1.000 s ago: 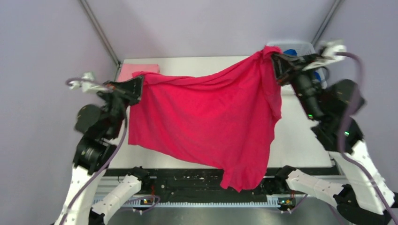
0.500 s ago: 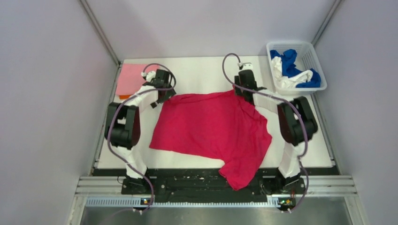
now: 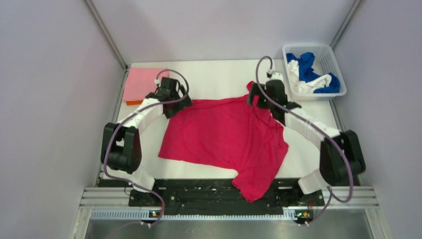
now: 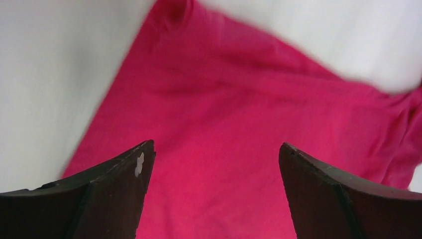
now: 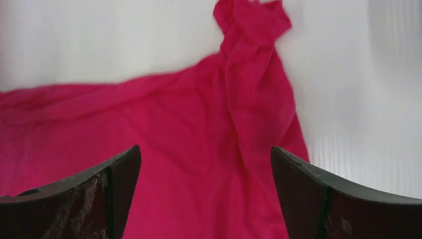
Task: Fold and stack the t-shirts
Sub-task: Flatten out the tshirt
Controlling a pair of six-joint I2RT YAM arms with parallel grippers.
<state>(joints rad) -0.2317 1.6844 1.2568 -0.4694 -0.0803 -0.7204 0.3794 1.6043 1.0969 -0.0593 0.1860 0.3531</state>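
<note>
Overhead, the crimson shirt (image 3: 224,139) lies spread on the white counter (image 3: 214,74) between the two arms. Its near corner droops over the counter's front edge onto the black rail (image 3: 199,191). The left hand (image 3: 175,102) sits at the shirt's far left corner and the right hand (image 3: 261,97) at its far right corner. Only this view takes in the rest. A folded pink shirt (image 3: 142,82) lies at the far left of the counter with an orange shirt (image 3: 132,103) peeking out beneath it. A white mesh basket (image 3: 323,55) at the far right holds a crumpled blue shirt (image 3: 304,62) and white shirt (image 3: 308,84). Overhead the hands are too small to read, and the wrist cameras settle that. The left hand (image 4: 214,149) shows as two dark, matte wedges set wide apart, with smooth crimson cloth filling the gap and nothing pinched. The right hand (image 5: 205,152) is likewise spread wide and grips nothing, its wedges scuffed and dusty. Neither one touches the cloth. The left wrist view shows the fabric mostly flat, running to a straight slanted edge against the bare counter. The right wrist view shows soft wrinkles and one bunched, rope-like ridge that ends in a crumpled tip on the white surface.
</note>
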